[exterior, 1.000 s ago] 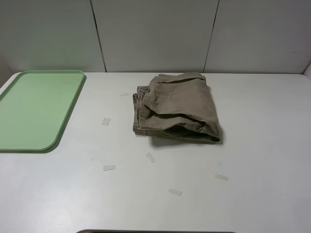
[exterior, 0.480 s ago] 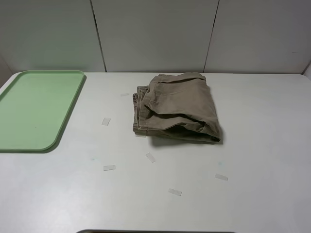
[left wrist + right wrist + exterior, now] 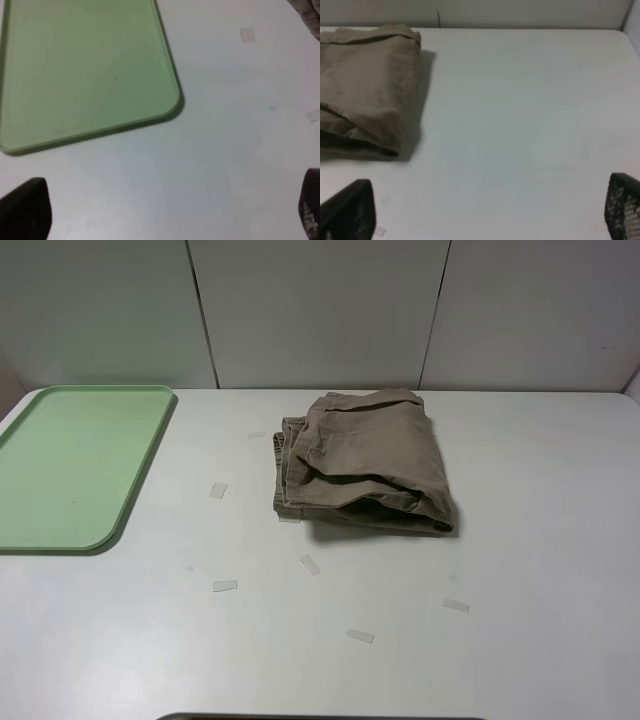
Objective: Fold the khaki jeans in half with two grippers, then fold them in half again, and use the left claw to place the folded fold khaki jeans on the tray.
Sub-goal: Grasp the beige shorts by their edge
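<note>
The khaki jeans (image 3: 360, 462) lie folded in a thick bundle on the white table, at the middle toward the back; they also show in the right wrist view (image 3: 365, 85). The pale green tray (image 3: 75, 462) lies bare at the far left and shows in the left wrist view (image 3: 85, 65). Neither arm shows in the high view. My left gripper (image 3: 167, 210) is open over bare table near the tray's front corner. My right gripper (image 3: 487, 210) is open over bare table, apart from the jeans.
Several small clear tape pieces (image 3: 224, 586) lie on the white table (image 3: 520, 540) in front of and left of the jeans. A grey panelled wall (image 3: 320, 310) stands behind the table's back edge.
</note>
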Controlling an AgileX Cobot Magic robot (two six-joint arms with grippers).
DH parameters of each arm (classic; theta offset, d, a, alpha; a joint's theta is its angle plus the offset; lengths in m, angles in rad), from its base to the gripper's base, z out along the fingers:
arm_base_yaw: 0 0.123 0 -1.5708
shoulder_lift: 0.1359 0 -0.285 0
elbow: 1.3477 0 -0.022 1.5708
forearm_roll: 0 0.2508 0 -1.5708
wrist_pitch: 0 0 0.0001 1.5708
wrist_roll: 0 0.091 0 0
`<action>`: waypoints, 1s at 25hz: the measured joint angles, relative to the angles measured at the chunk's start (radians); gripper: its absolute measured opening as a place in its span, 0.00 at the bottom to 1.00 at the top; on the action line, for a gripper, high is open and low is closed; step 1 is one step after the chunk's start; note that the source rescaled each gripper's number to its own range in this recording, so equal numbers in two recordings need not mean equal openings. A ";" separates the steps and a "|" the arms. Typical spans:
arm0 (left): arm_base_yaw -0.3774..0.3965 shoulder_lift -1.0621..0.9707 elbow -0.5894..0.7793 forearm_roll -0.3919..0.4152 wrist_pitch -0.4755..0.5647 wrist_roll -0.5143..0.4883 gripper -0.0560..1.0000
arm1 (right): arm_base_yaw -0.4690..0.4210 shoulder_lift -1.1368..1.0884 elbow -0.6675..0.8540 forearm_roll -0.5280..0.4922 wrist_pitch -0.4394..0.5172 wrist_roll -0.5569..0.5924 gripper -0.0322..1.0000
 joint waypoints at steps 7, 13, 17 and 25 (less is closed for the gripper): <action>0.000 0.000 0.000 0.000 0.000 0.000 1.00 | 0.000 0.000 0.000 0.000 0.000 0.000 1.00; 0.000 0.000 0.000 0.007 -0.009 0.000 1.00 | 0.000 0.000 0.000 0.001 0.000 0.000 1.00; 0.000 0.000 0.000 0.009 -0.014 -0.001 1.00 | 0.000 0.000 0.000 0.001 0.000 0.000 1.00; 0.000 0.172 -0.015 -0.010 -0.157 -0.113 0.98 | 0.000 0.000 0.000 0.001 0.000 0.000 1.00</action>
